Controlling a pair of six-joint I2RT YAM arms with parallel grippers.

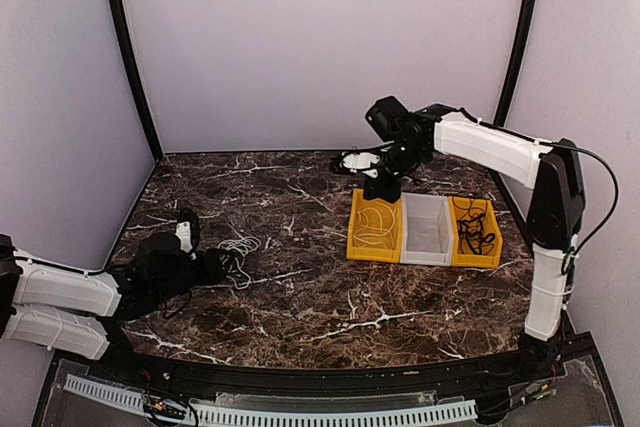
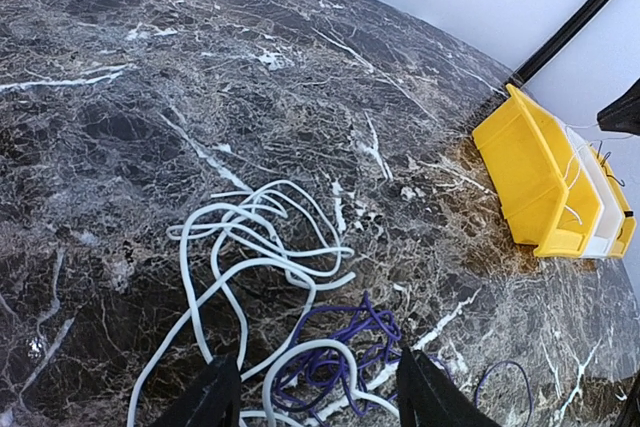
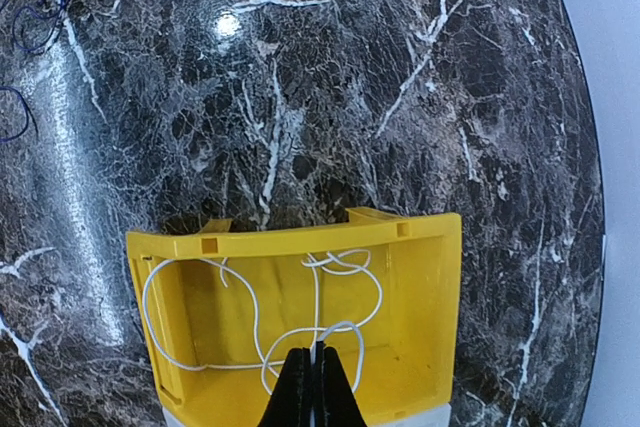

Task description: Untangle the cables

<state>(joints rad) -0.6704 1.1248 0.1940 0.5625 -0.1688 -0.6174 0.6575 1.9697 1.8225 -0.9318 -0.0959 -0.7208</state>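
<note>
A tangle of loose white cables (image 2: pixel 250 247) lies on the marble, knotted with a thin purple cable (image 2: pixel 345 342); from above the clump (image 1: pixel 238 247) sits at the left. My left gripper (image 2: pixel 320 402) hovers low over it, jaws open, nothing between them; it is at the clump's near side (image 1: pixel 222 267). My right gripper (image 3: pixel 320 362) is shut on a thin white cable (image 3: pixel 345 297) whose loops hang inside the left yellow bin (image 3: pixel 300 242). The top view shows that gripper (image 1: pixel 382 187) above the bin's far edge.
Three bins stand in a row at the right: yellow (image 1: pixel 360 232), clear white (image 1: pixel 428 230), and yellow (image 1: pixel 490 237) holding black cables (image 1: pixel 472 229). Purple strands (image 3: pixel 30 7) show at the right wrist view's top left. Black frame posts and grey walls bound the table.
</note>
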